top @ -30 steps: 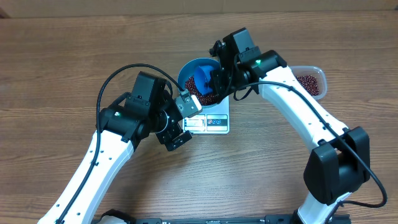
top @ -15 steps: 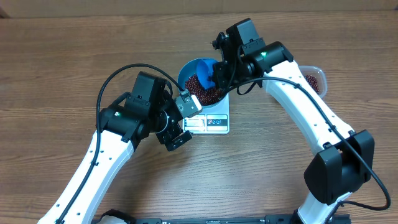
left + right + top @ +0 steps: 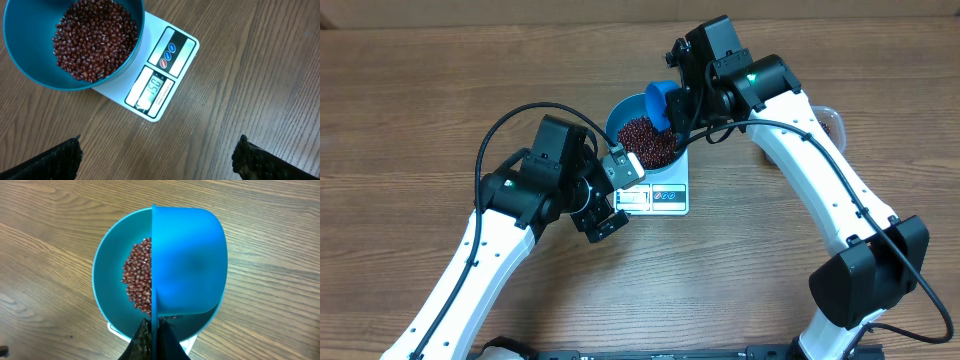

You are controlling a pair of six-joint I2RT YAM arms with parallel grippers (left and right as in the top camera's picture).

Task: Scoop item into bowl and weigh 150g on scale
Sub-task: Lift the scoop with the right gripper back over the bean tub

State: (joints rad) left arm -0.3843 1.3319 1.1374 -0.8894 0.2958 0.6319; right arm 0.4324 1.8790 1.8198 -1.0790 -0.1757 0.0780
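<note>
The teal bowl (image 3: 618, 113) stands on the white scale (image 3: 665, 198), with a heap of red-brown beans (image 3: 648, 141) in it. In the left wrist view the bowl (image 3: 30, 70) and beans (image 3: 92, 40) sit at the top left, and the scale (image 3: 172, 47) shows a lit display with small digits. My right gripper (image 3: 674, 108) is shut on the handle of a blue scoop (image 3: 657, 99), held on edge above the bowl's right side. Seen from the right wrist, the scoop (image 3: 187, 265) covers half the bowl (image 3: 107, 280). My left gripper (image 3: 612, 196) hangs open beside the scale, holding nothing.
A clear plastic tub (image 3: 831, 122) with more beans lies at the right, mostly hidden behind my right arm. Bare wooden table (image 3: 420, 90) lies all around the scale. My left arm's black cable (image 3: 510, 118) loops over the table to the left of the bowl.
My right gripper has lifted the blue scoop out of the bowl and drawn it up and to the right. The beans now lie uncovered. The left arm has not moved.
</note>
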